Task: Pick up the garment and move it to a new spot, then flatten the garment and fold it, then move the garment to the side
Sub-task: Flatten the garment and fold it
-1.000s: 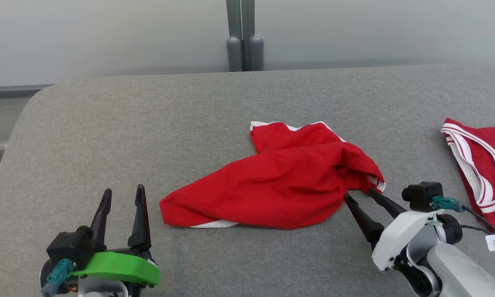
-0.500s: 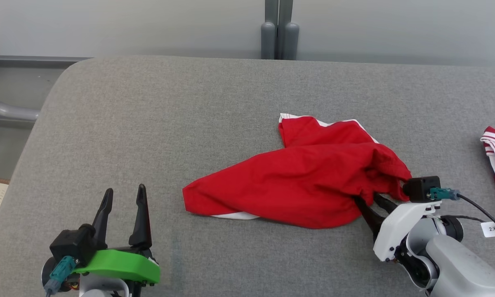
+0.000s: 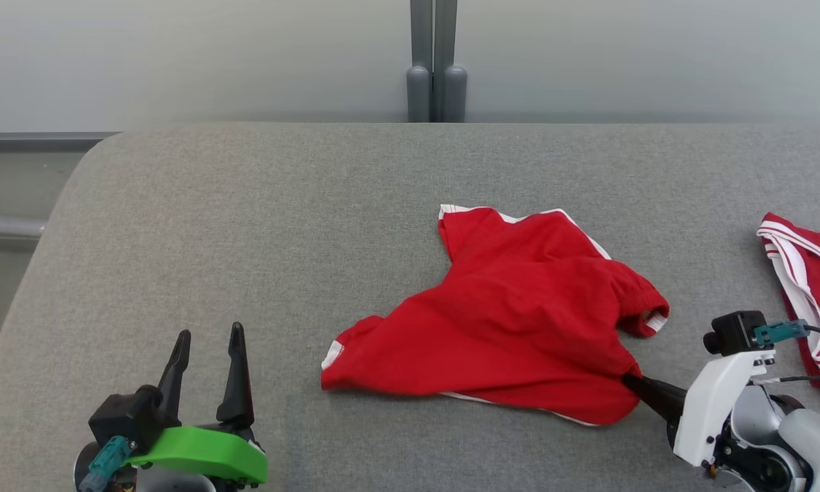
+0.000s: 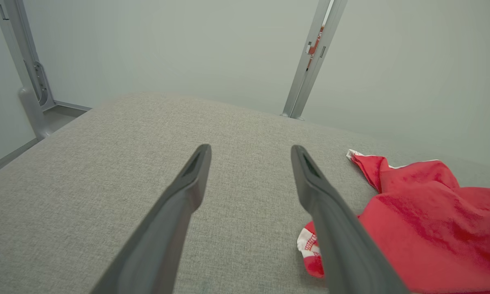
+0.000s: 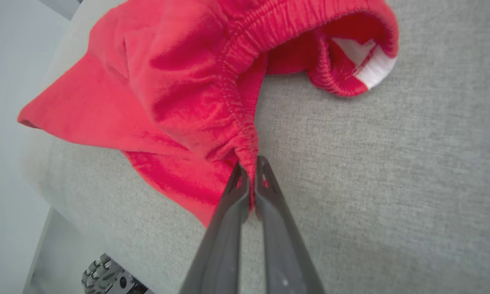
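Red shorts with white trim, the garment (image 3: 512, 321), lie crumpled on the grey padded table (image 3: 246, 225). My right gripper (image 3: 630, 383) is shut on the garment's elastic waistband at its lower right corner; the right wrist view shows the gathered waistband (image 5: 247, 151) pinched between my closed fingers (image 5: 249, 179). My left gripper (image 3: 208, 338) stands open over bare table at the lower left, with nothing between its fingers. In the left wrist view the garment (image 4: 428, 216) lies to the right of the open left gripper (image 4: 249, 153), apart from it.
A second red garment with white stripes (image 3: 810, 301) lies at the table's right edge. The table's rounded left corner (image 3: 75, 178) drops off to a grey floor. A grey post (image 3: 434, 61) rises against the wall behind the table.
My right gripper has closed on the garment's waistband and pulled it toward the lower right; the cloth has stretched and shifted. The head camera moved too. The left gripper has stayed put.
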